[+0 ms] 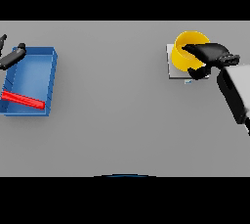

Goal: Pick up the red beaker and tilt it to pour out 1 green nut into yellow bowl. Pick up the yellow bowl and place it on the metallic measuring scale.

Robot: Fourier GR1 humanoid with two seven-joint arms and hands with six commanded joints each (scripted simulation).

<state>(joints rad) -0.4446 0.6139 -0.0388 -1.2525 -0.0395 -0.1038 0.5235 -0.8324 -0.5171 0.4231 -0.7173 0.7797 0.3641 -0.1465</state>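
Fingers of the right hand point(207, 54) curl over the yellow bowl point(186, 52), hiding its right rim and most of the metallic measuring scale point(172, 67) beneath. Red beaker point(23, 100) lies flat in the blue tray point(49, 78), long axis running left-right. Left hand point(11, 56), partly cut off, rests relaxed at the tray's corner.

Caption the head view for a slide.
Right hand grips yellow bowl on the scale; red beaker lies in blue tray.

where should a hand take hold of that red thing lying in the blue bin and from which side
Grip the long red beaker across its narrow width near the middle, coming straight down from above. It lies flat and slanted inside the blue rectangular bin, whose walls block a sideways approach. The left hand at the bin's far edge is nearest; the right hand is at the round yellow bowl.
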